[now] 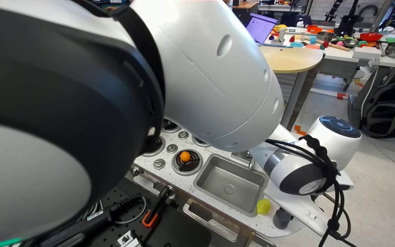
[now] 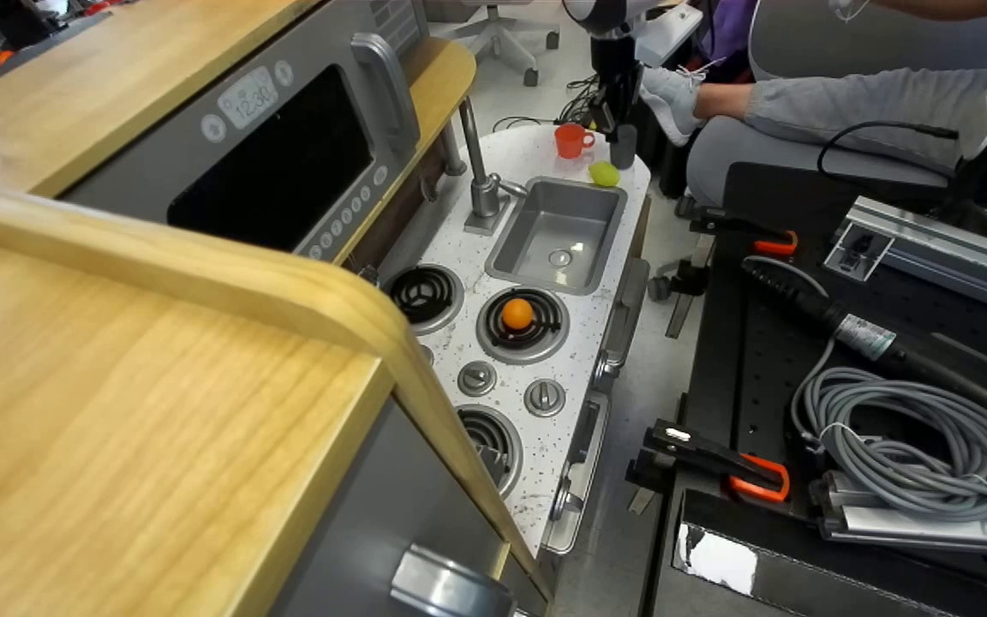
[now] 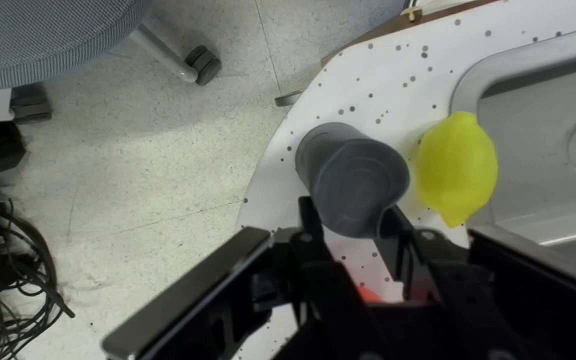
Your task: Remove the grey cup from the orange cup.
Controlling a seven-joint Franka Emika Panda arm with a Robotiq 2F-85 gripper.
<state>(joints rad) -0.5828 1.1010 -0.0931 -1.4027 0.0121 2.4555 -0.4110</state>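
The grey cup [image 2: 623,147] is dark grey and upright at the rounded end of the counter, beside the orange cup. It also shows in an exterior view [image 1: 281,219] and, seen from above, in the wrist view [image 3: 360,185]. The orange cup [image 2: 571,141] is red-orange with a handle. In the wrist view only a sliver of it [image 3: 367,294] shows. My gripper [image 3: 349,215] has a finger on each side of the grey cup's near side, and its rim looks pressed in at the right finger. The gripper [image 2: 611,130] points down there. Contact between cup base and counter is unclear.
A yellow-green lemon [image 3: 458,170] lies right beside the grey cup at the sink's [image 2: 558,231] edge. The faucet [image 2: 485,193] stands behind the sink. An orange ball [image 2: 517,314] sits on a stove burner. A person's leg and chair [image 2: 742,154] are close to the counter end.
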